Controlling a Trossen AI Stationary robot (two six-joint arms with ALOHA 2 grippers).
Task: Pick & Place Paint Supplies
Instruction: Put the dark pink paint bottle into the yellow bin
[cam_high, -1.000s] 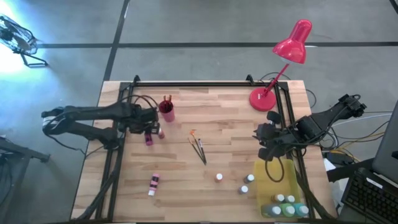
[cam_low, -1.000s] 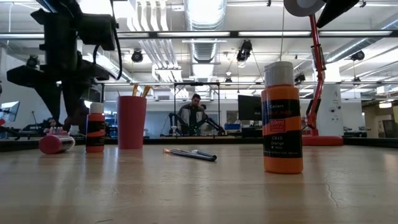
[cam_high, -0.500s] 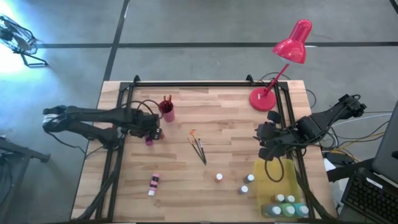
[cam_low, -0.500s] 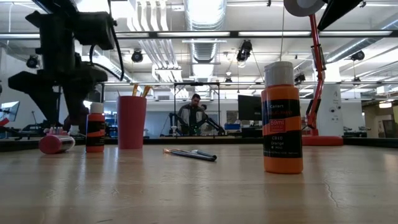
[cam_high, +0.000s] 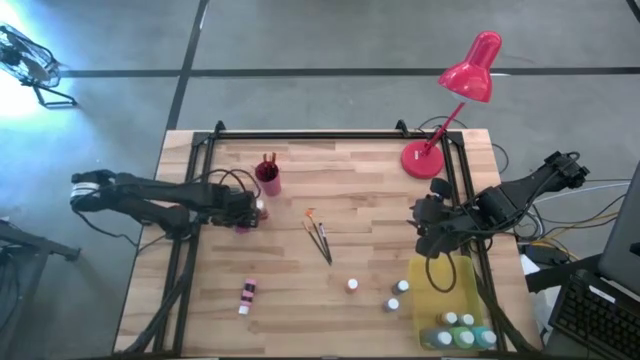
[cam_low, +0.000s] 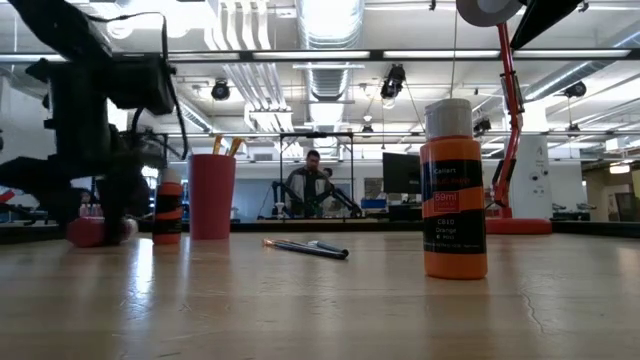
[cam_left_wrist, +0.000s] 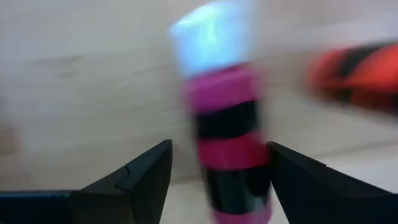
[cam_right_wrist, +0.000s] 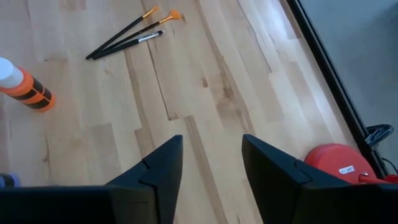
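**A:** How many bottles can you count from your seat?

**B:** Out on the bare bench (cam_high: 350, 180), six. A pink bottle (cam_high: 240, 224) lies on its side near the left edge, and an orange bottle (cam_low: 168, 211) stands upright just beside it. A second pink bottle (cam_high: 246, 294) lies nearer the front left corner. Three white-capped ones stand toward the front right: one (cam_high: 353, 285) alone, and two (cam_high: 403, 287) next to the yellow tray (cam_high: 445, 295).

**A:** And in the tray?

**B:** You see a cluster of white caps (cam_high: 458, 328) at its front end. You cannot get a sure count of that cluster.

**A:** Brushes?

**B:** Three paintbrushes (cam_high: 319, 238) lie together mid-bench, and a red cup (cam_high: 268, 177) toward the back left holds more handles.

**A:** The grippers?

**B:** Your left gripper (cam_left_wrist: 214, 180) is low over the lying pink bottle, fingers apart on either side of it, not closed on it. Your right gripper (cam_right_wrist: 211, 165) hangs at the right edge above the tray's back end, fingers apart, holding nothing.

**A:** The rest?

**B:** A red desk lamp (cam_high: 455, 100) stands at the back right corner. The bench is pale wood planks with a black frame; grey floor surrounds it. Across the room, under ceiling ducts and strip lights, a person (cam_low: 312, 185) sits.
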